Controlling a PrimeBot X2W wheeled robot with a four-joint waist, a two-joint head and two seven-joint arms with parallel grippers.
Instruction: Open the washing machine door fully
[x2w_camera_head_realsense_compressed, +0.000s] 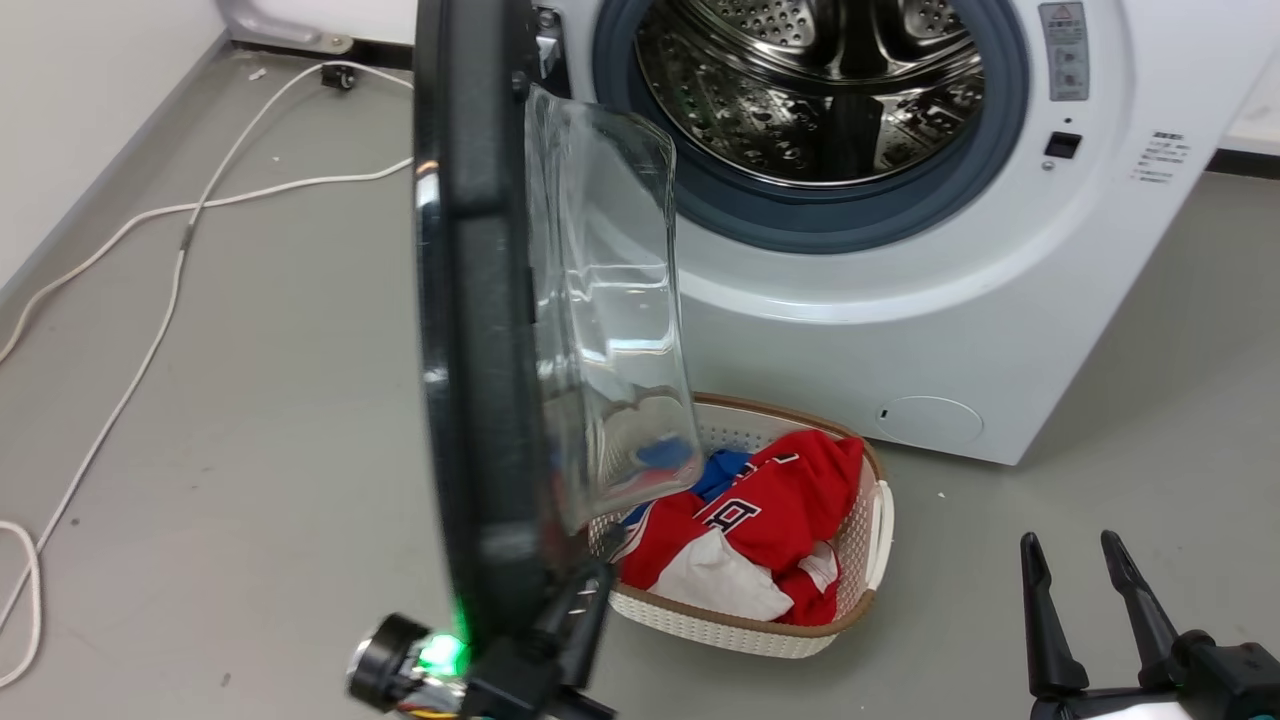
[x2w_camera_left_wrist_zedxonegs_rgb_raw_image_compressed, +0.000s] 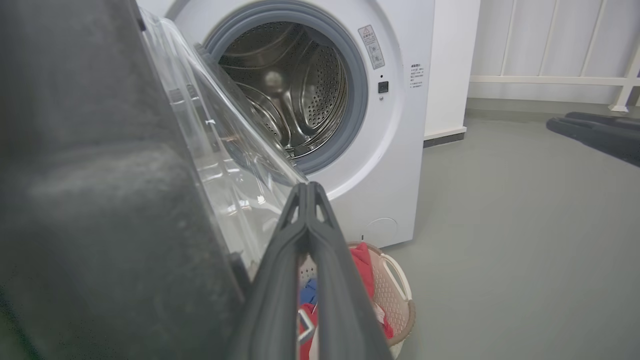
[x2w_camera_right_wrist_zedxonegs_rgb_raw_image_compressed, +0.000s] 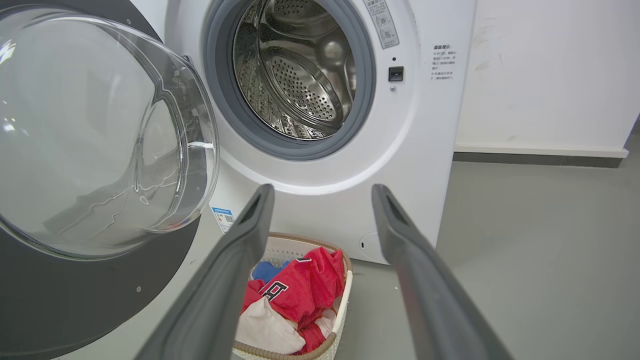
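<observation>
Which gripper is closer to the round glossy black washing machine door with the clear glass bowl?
Left. The left gripper sits beside the black door's bottom rim; the right gripper hangs well apart.

The room is lit brightly and evenly. Only a faint, soft shadow is cast on the grey floor (x2w_camera_head_realsense_compressed: 250, 420) beside the white woven basket (x2w_camera_head_realsense_compressed: 880, 520). White glints are seen on the shiny steel drum with little holes (x2w_camera_head_realsense_compressed: 800, 100) and down the edge of the big round glossy black door (x2w_camera_head_realsense_compressed: 470, 300). Pale streaks are mirrored in the door's bulging clear glass bowl (x2w_camera_right_wrist_zedxonegs_rgb_raw_image_compressed: 100, 130). In the left wrist view the door is so near that it is blurred into a dark, fuzzy mass. The dark fingers of the left gripper (x2w_camera_left_wrist_zedxonegs_rgb_raw_image_compressed: 310, 190) are softened too. In the head view a small green light (x2w_camera_head_realsense_compressed: 440, 655) is smeared into a glow.
</observation>
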